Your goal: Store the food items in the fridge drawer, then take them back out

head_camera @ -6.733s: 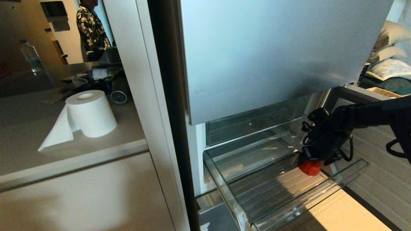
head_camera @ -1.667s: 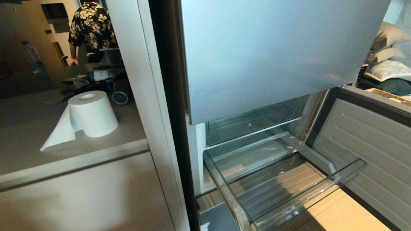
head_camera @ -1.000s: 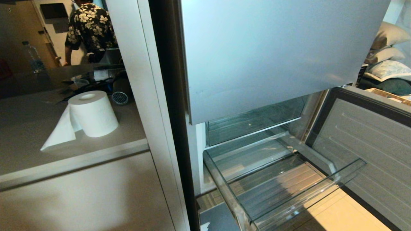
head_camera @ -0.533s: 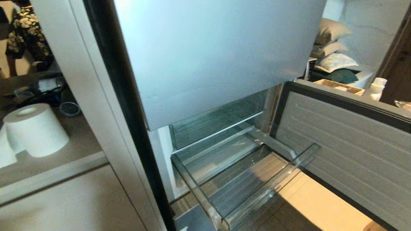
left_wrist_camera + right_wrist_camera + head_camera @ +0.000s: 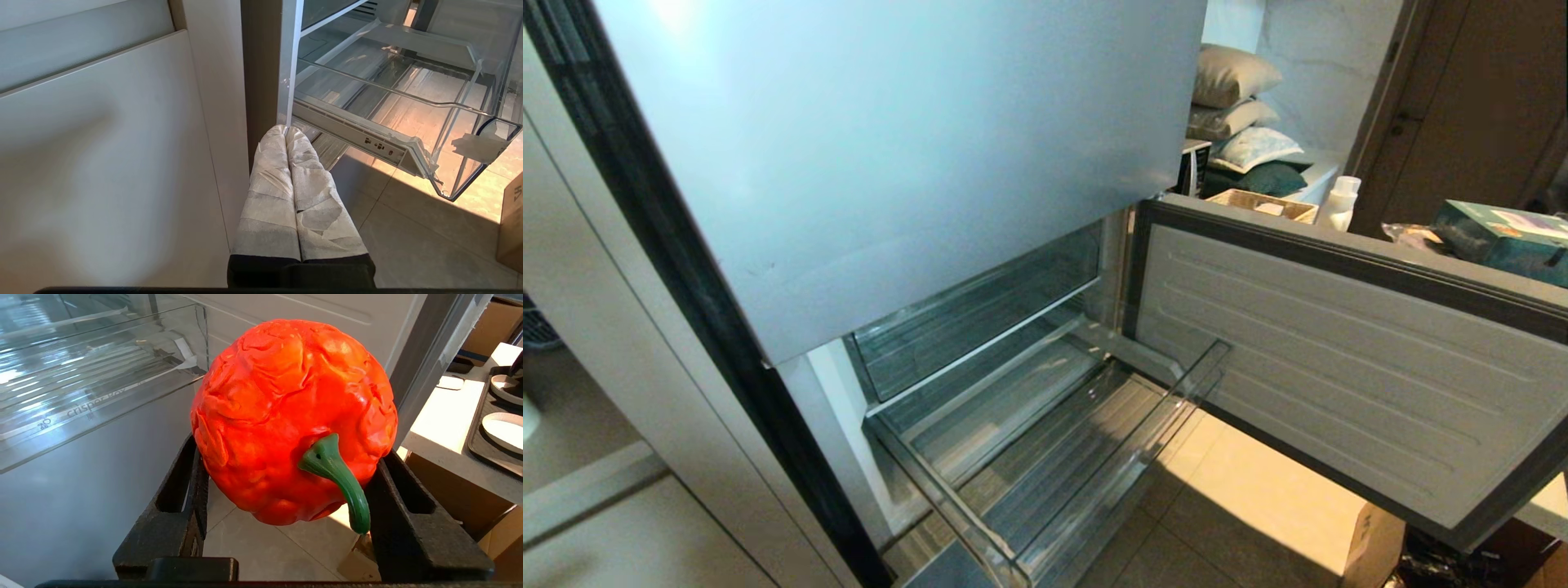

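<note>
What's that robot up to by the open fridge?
Its right gripper is holding a red-orange pepper-like food item with a green stem, out beside the pulled-out clear fridge drawer. No food shows in the drawer, so this piece seems to have been taken out. The lower fridge door stands open. The left gripper, its wrapped fingers together and empty, hangs low by the cabinet near the drawer's corner.

Red food item (image 5: 292, 420) out of fridge drawer (image 5: 1045, 457)

Red-orange pepper (image 5: 286, 416): wrinkled, round, green stem, clamped in right tool (image 5: 286, 490). Fridge drawer (image 5: 1045, 457): clear plastic, ribbed floor, pulled out, nothing inside.
</note>
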